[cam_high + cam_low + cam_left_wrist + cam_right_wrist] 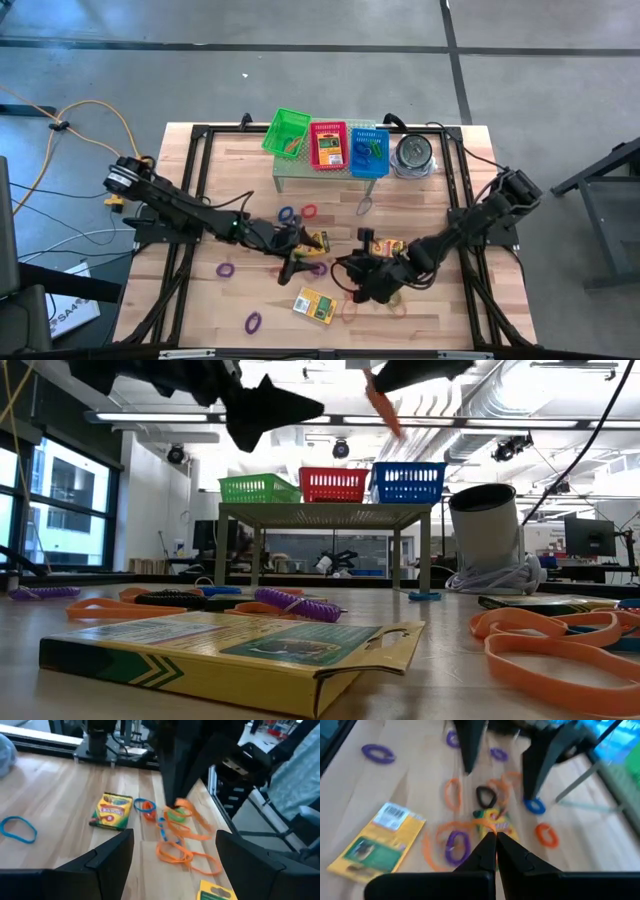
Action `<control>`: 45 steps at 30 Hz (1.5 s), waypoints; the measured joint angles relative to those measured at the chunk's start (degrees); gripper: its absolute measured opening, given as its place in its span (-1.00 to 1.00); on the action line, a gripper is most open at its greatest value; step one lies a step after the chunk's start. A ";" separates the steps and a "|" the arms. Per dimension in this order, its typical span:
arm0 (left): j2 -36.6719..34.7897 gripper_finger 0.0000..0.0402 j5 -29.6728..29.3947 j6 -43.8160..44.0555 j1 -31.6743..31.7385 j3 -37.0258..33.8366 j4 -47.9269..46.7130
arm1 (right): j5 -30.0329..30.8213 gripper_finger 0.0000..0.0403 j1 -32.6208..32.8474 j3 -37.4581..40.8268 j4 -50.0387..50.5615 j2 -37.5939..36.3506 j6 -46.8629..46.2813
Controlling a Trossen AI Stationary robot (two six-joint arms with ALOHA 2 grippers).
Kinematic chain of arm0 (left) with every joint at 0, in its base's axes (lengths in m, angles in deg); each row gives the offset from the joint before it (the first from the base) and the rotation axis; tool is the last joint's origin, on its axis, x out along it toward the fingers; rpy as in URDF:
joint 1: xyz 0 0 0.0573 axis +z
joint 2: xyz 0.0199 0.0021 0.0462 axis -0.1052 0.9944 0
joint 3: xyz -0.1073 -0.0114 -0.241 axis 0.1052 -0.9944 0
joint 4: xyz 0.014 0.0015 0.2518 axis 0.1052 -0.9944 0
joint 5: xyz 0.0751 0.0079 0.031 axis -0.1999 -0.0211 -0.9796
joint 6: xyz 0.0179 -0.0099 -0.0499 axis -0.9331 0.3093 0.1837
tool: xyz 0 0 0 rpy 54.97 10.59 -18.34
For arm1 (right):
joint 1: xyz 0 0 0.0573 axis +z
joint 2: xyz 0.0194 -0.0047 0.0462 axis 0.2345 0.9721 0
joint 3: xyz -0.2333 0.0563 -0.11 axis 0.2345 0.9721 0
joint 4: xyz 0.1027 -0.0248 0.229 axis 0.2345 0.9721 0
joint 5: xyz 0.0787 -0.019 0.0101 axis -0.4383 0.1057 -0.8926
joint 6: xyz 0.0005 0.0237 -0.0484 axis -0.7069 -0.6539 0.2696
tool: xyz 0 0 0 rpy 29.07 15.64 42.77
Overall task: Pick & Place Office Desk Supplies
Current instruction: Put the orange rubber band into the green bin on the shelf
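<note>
Left fingers spread, right fingers pinching orange band above wooden table.

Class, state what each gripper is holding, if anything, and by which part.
The right gripper pinches an orange rubber band at one point of its loop; the left gripper is open and empty.

The Crayola logo can be read on a crayon box. A barcode is seen on the back of a crayon box, but its digits cannot be made out.
</note>
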 joint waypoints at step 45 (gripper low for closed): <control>9.67 -0.64 1.30 0.37 -0.47 0.00 17.14 | 2.17 -0.98 -3.38 -0.02 -5.10 -0.04 5.46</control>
